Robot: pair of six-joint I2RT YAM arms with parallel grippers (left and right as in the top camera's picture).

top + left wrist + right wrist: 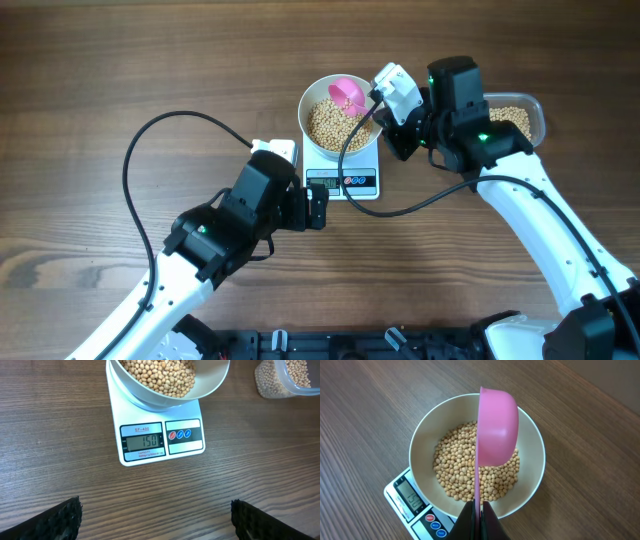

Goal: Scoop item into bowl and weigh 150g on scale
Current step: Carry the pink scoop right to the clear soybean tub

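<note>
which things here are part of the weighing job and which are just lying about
In the job: small round tan beans; round white bowl holding them; white square digital scale under the bowl; pink plastic scoop, held over the bowl by the right gripper; clear plastic tub of more beans.
Just there: black cables looping from the robot's arms above the brown wooden table; left gripper, open and empty.

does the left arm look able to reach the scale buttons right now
Probably yes: the open left hand faces the buttons on the scale from just in front, only table between them.
</note>
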